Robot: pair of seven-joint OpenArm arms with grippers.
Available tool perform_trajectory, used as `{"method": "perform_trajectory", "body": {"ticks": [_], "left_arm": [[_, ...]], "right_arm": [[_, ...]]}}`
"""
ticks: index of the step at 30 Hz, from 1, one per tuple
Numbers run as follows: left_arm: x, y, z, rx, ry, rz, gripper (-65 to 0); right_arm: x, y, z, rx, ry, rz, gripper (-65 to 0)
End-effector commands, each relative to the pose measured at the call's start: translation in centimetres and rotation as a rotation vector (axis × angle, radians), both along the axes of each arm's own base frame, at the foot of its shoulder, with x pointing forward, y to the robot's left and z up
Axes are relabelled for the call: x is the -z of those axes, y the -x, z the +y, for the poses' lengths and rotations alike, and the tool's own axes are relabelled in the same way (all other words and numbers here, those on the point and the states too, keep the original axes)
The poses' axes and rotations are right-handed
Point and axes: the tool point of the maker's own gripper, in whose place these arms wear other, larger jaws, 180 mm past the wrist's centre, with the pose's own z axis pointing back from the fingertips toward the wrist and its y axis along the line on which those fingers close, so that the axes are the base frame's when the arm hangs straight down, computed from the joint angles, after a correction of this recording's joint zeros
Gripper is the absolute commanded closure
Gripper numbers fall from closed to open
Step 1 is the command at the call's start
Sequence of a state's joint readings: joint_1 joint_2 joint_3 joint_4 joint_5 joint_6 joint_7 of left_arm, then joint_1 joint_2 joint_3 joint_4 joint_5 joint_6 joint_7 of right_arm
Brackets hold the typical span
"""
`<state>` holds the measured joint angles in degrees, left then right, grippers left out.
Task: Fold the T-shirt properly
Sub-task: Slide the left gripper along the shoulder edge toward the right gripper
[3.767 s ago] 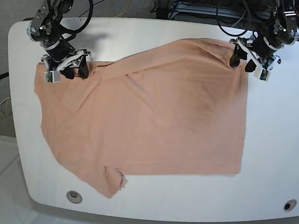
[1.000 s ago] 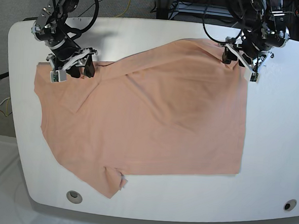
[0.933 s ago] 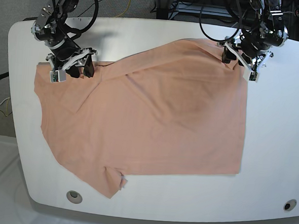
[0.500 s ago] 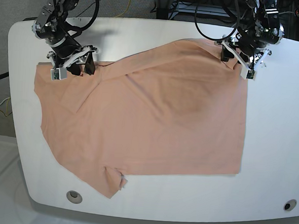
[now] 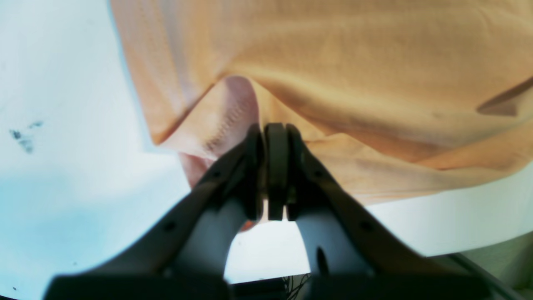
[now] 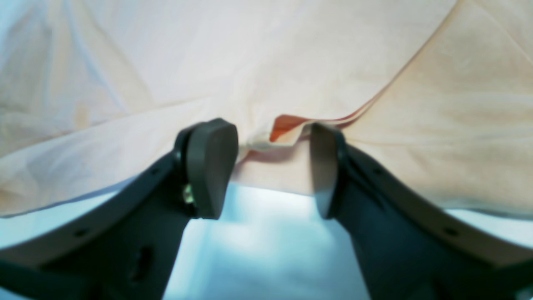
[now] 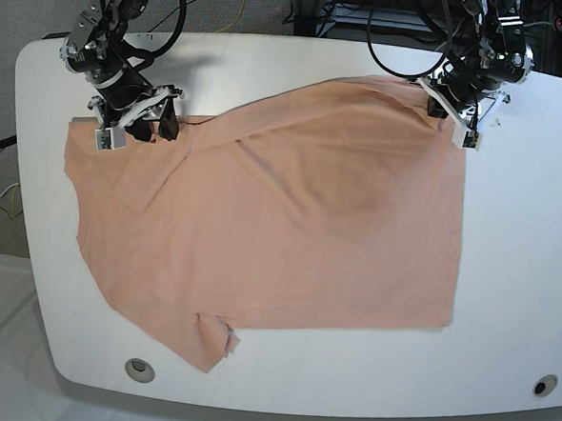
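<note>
We see the T-shirt (image 7: 280, 230) spread flat over most of the white table (image 7: 515, 282), one sleeve near the table's front edge. At the shirt's far corner our left gripper (image 5: 270, 137) has its jaws pressed together, pinching a fold of the cloth. At the opposite far edge our right gripper (image 6: 270, 166) stands half-spread, a raised hem lying between its pads, not clamped

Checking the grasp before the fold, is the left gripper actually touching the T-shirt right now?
Touching. In the left wrist view the left gripper is shut with the T-shirt edge bunched against its tips.
</note>
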<state>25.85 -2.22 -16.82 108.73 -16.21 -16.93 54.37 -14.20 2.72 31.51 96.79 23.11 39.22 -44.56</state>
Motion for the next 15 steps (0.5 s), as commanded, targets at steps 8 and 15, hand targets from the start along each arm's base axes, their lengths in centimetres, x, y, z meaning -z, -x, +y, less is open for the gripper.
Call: {"method": "perform_trajectory", "body": {"ticks": [8, 15], "left_arm": [[-0.7, -0.7, 0.2, -0.001, -0.002, -0.037, -1.2], [-1.3, -1.9, 0.2, 0.003, -0.001, -0.068, -1.2]], "right_arm": [[-1.3, -0.8, -0.2, -0.001, -0.002, -0.058, -30.4], [-1.3, -0.8, -0.2, -0.001, -0.002, -0.056, -30.4]]}}
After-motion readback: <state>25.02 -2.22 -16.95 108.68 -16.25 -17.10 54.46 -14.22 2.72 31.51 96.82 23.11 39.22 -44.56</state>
